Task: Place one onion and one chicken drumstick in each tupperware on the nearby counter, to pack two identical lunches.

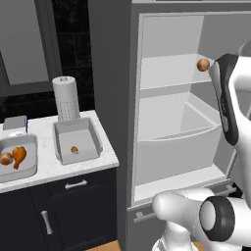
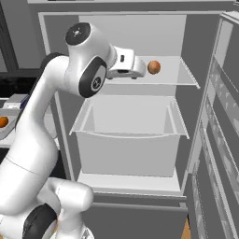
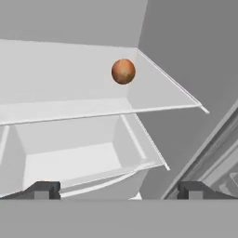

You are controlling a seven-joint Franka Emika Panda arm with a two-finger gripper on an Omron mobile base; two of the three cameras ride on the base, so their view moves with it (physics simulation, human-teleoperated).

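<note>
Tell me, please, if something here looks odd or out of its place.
Nothing looks spilled, tipped or broken. The fridge stands open with one onion on its shelf. On the counter, the left container holds an onion and a drumstick, the right container only one small orange item. The open gripper is apart from the shelf onion.

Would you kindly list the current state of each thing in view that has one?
Fridge: door open.
Fridge drawer: pushed in.
Onion: resting on the fridge shelf.
Gripper: open, holding nothing.
Left tupperware: holds an onion and a drumstick.
Right tupperware: holds one small orange item.
</note>
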